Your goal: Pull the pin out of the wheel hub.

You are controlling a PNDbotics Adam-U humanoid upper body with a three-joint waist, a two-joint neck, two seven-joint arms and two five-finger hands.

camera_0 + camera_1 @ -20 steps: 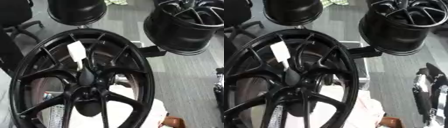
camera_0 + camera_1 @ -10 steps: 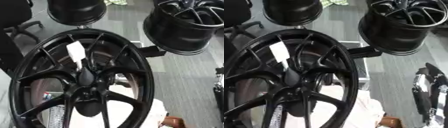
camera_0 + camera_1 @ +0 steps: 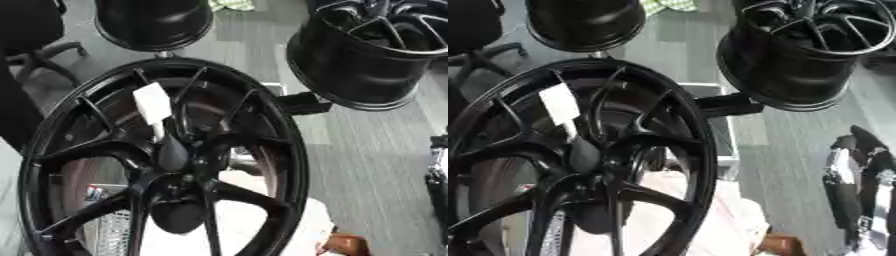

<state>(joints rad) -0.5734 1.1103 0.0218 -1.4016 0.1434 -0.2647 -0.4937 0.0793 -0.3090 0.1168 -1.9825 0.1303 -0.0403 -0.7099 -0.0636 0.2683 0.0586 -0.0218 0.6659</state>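
A big black spoked wheel hub (image 3: 262, 125) fills the lower left of both eye views, tilted toward me. From its middle a thin stem rises to a white rectangular tab (image 3: 152, 103), which looks like the pin's head. A dark oval part (image 3: 172, 152) sits at the stem's foot, on the hub's centre. My right hand (image 3: 852, 186), black with silver parts, hangs at the right edge, well off the hub, with its fingers stretched out and holding nothing. My left hand shows in neither view.
Two more black wheels stand behind, one at top centre (image 3: 153, 22) and one at top right (image 3: 367, 55). A black bracket (image 3: 302, 103) juts out between the hubs. An office chair (image 3: 39, 35) stands at the far left. White cloth (image 3: 254, 220) lies under the hub.
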